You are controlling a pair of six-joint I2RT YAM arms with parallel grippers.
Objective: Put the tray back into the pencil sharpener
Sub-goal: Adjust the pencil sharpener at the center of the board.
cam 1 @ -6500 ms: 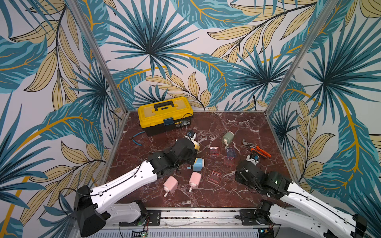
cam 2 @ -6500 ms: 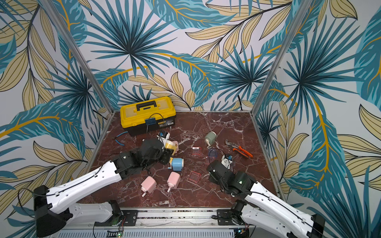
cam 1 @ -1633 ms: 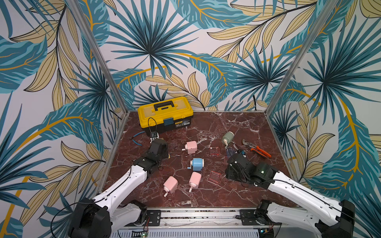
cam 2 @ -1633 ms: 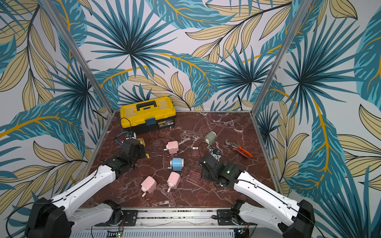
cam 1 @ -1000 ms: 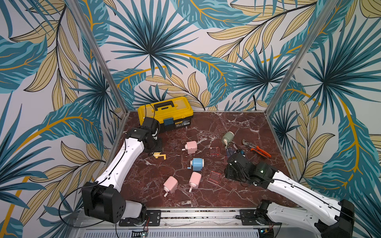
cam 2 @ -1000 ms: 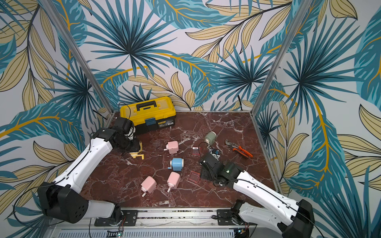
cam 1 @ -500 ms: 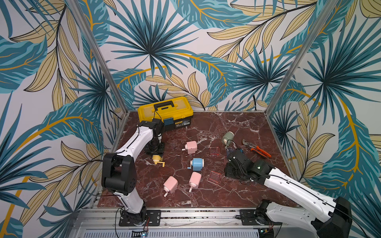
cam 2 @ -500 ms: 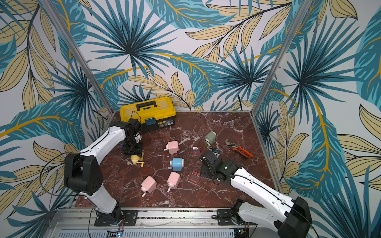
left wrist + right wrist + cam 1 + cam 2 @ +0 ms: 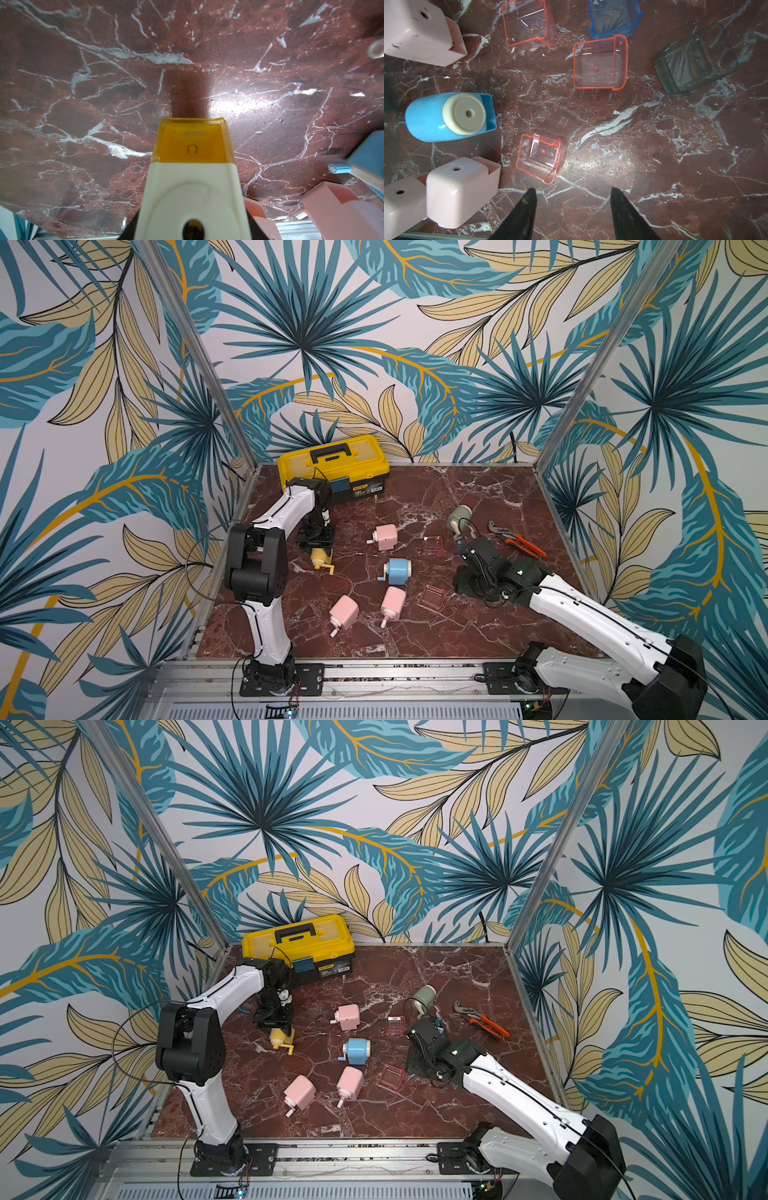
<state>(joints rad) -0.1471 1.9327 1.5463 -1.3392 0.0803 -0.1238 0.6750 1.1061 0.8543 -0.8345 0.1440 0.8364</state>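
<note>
Left pincer [image 9: 317, 546] is clenching the yellow sharpener [image 9: 321, 562], orange tray [image 9: 192, 143] already seated, having carried it to the desk's [image 9: 457, 489] nine o'clock. Right pincer [image 9: 572, 190], released, is hovering just beside a pink tray [image 9: 539, 158], likely next.

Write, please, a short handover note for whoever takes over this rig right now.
Left gripper: shut on the yellow sharpener, orange tray already in it.
Right gripper: open, empty, above the table beside the loose trays.
Loose on the table: three pink trays, blue tray, dark tray.
Apparently trayless: three pink sharpeners, blue sharpener; green sharpener, slot not visible.
Done: yellow one. Left: release it, then refit the other five trays.
</note>
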